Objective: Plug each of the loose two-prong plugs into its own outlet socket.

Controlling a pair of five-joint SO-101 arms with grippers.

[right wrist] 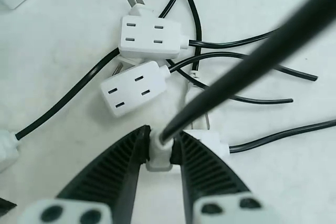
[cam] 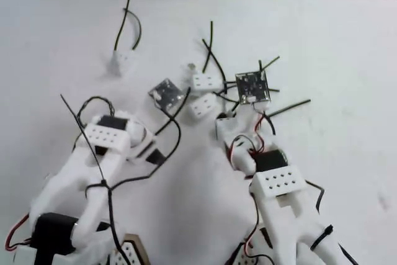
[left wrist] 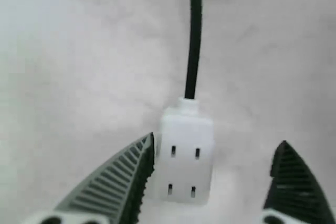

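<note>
In the left wrist view a white socket block [left wrist: 184, 163] on a black cord [left wrist: 194, 35] lies flat on the table between the fingers of my left gripper [left wrist: 216, 148]. That gripper is open; one finger [left wrist: 134, 174] touches the block's side and the other stands apart. My right gripper [right wrist: 160, 136] is shut on a small white plug [right wrist: 159, 153] whose black cord [right wrist: 252, 61] rises away from it. Just beyond lie two white blocks with prongs, one [right wrist: 149, 38] farther off and one [right wrist: 134, 88] nearer. From above, the left gripper [cam: 152, 149] and right gripper [cam: 224, 125] sit mid-table.
Two shiny square boards [cam: 166, 94] [cam: 251, 86] are the wrist cameras mounted on the grippers. Another white plug [cam: 121, 61] with a looped cord rests apart at the back left. The table's right side [cam: 347, 91] is bare white.
</note>
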